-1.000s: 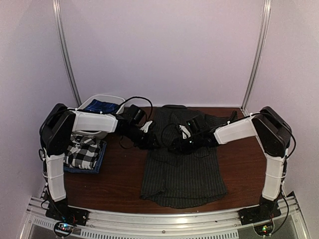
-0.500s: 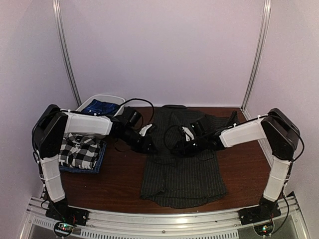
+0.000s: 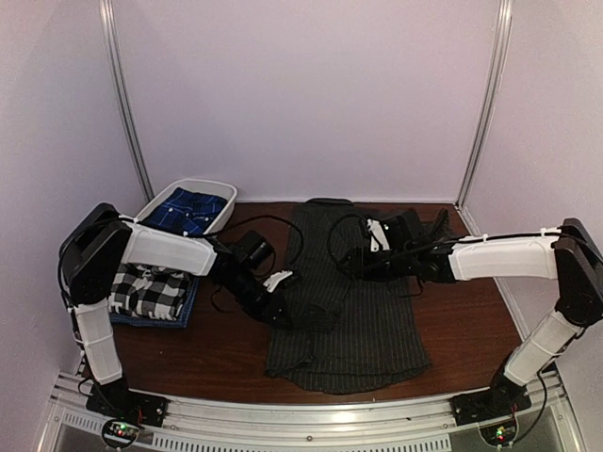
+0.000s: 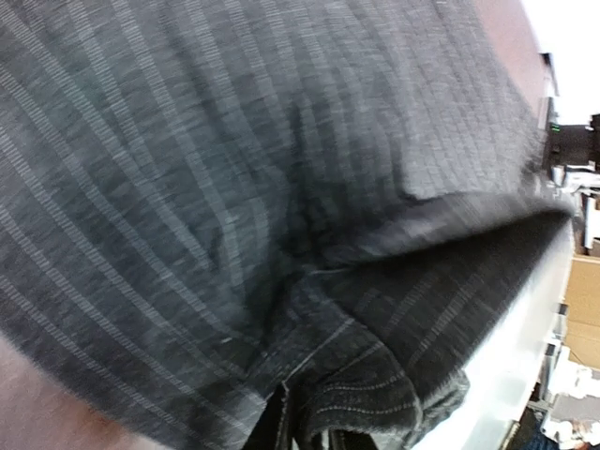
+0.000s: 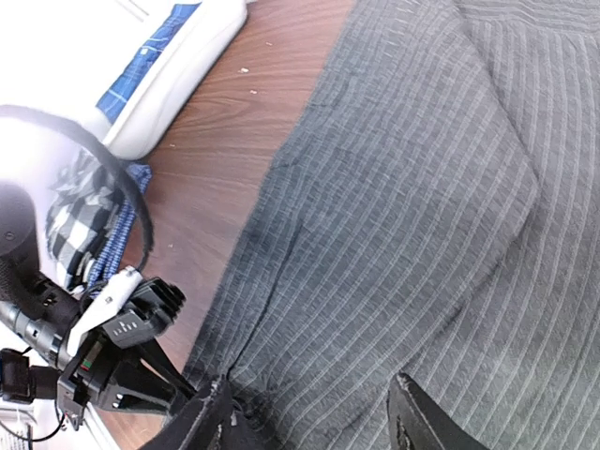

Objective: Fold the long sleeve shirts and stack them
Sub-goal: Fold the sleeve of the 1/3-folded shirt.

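The dark charcoal pinstriped shirt [image 3: 363,315] lies spread down the middle of the table and fills the left wrist view [image 4: 234,187]. My left gripper [image 3: 306,318] is low on its left part, shut on a bunched fold of the cloth [image 4: 375,403]. My right gripper [image 3: 348,264] hovers open over the shirt's upper middle, its fingertips [image 5: 212,419] apart with nothing between them; it sees my left gripper [image 5: 178,389] at the shirt's left edge. The black-and-white checked shirt [image 3: 149,287] lies folded at the left on a folded dark blue shirt [image 3: 188,303].
A white bin [image 3: 219,192] with blue patterned cloth [image 3: 191,207] stands at the back left, also in the right wrist view [image 5: 178,70]. Black cables loop over the table by the left arm [image 3: 247,247]. Bare brown wood [image 3: 226,344] lies left of the shirt.
My left gripper has moved nearer on the pinstriped shirt, drawing cloth with it. My right arm has stretched out and its gripper has shifted back.
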Controlling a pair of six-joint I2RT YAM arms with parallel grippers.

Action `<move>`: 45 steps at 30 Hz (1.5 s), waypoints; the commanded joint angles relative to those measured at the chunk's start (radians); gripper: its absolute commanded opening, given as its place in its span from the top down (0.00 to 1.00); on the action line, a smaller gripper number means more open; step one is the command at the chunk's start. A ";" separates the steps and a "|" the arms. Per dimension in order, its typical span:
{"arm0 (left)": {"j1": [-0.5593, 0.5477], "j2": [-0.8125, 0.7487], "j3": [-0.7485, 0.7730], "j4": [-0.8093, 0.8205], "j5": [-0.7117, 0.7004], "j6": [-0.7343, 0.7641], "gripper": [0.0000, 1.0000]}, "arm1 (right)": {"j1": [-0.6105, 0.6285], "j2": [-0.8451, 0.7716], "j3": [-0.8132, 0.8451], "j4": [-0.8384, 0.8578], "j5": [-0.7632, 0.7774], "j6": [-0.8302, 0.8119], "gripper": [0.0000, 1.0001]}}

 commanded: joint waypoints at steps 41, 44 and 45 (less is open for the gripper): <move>0.063 0.087 0.039 -0.017 -0.161 -0.261 0.67 | -0.021 -0.020 -0.072 -0.009 0.105 -0.035 0.46; 0.068 0.092 0.032 -0.033 -0.164 -0.258 0.84 | -0.041 0.002 -0.050 -0.009 0.126 -0.028 0.46; 0.074 0.091 0.029 -0.041 -0.164 -0.259 0.89 | -0.045 0.011 -0.041 -0.009 0.132 -0.024 0.46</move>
